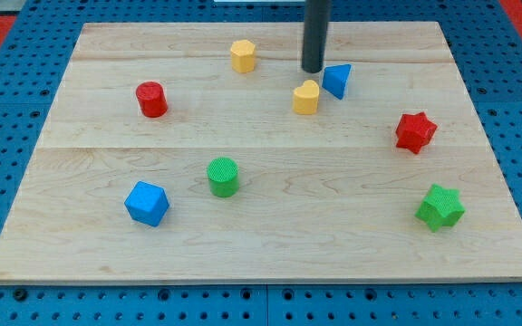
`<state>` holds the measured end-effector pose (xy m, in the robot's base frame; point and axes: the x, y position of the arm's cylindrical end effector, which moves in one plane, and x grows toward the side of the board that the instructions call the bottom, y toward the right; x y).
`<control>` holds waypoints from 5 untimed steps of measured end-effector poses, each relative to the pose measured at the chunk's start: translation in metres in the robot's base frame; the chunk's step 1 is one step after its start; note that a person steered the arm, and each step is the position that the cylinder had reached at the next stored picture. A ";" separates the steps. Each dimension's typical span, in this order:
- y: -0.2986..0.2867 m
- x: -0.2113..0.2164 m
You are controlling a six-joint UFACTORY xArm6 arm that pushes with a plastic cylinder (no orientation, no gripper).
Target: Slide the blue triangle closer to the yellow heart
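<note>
From the one camera view, the wooden board [261, 163] lies on a blue pegboard surface [7, 299]. My tip [313, 70] comes down from the view's top and ends near the board's upper middle, just to the view's left of the blue triangle [337, 81] and just above the yellow heart [305, 98]. Whether the tip touches the triangle I cannot quite tell; the gap, if any, is very slight. There are no jaws on this rod (it is a plain dark post), so nothing is held or clamped.

The blue triangle sits just beside the yellow heart, up and to the view's right of it, the two nearly touching. A yellow hexagonal block [243, 55] lies to the view's left of the tip. A red cylinder [151, 99] stands farther left. A green cylinder [223, 177] and a blue cube [146, 203] sit lower left. A red star [415, 132] and a green star [439, 207] occupy the right side.
</note>
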<state>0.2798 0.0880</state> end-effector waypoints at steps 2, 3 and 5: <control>0.052 0.009; 0.041 0.013; 0.027 0.037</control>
